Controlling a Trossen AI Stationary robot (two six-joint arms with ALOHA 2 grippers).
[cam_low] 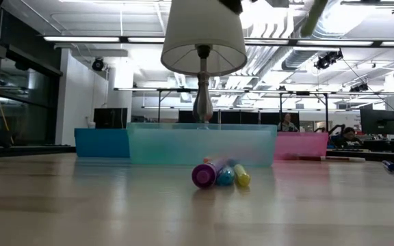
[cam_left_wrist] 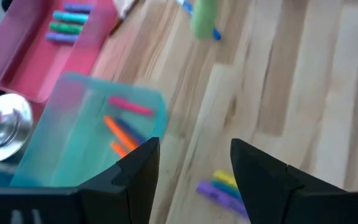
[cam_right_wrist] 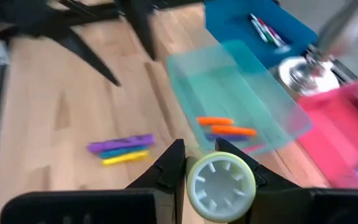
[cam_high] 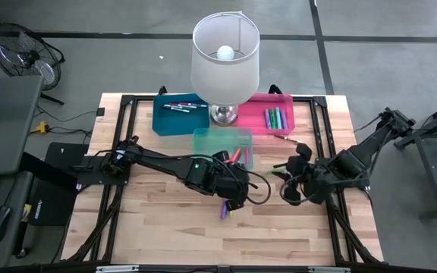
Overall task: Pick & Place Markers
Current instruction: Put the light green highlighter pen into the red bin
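Observation:
Three markers, purple, teal-blue and yellow (cam_low: pixel 217 175), lie side by side on the wooden table (cam_high: pixel 165 227), in front of the clear teal bin (cam_high: pixel 223 144). My left gripper (cam_left_wrist: pixel 194 149) hovers open above them (cam_left_wrist: pixel 219 186); the high view shows it (cam_high: pixel 235 199) just beyond them (cam_high: pixel 224 211). My right gripper (cam_right_wrist: pixel 202 152) is shut on a pale green marker (cam_right_wrist: pixel 221 180) to the right of the teal bin (cam_high: pixel 278 174). Orange and pink markers (cam_left_wrist: pixel 122 124) lie in the teal bin. My right gripper pinches the pale green marker between its two fingers (cam_right_wrist: pixel 173 165). The marker's round end (cam_right_wrist: pixel 221 182) faces the wrist camera, so which part the fingers have is hidden. The marker is lifted clear, tilted high above the table (cam_low: pixel 313 17).
A blue bin (cam_high: pixel 179 114) and a pink bin (cam_high: pixel 268 114) with markers stand at the far edge, a table lamp (cam_high: pixel 224 53) between them. A loose marker (cam_high: pixel 285 138) lies near the pink bin. Bare wood stretches toward the near edge.

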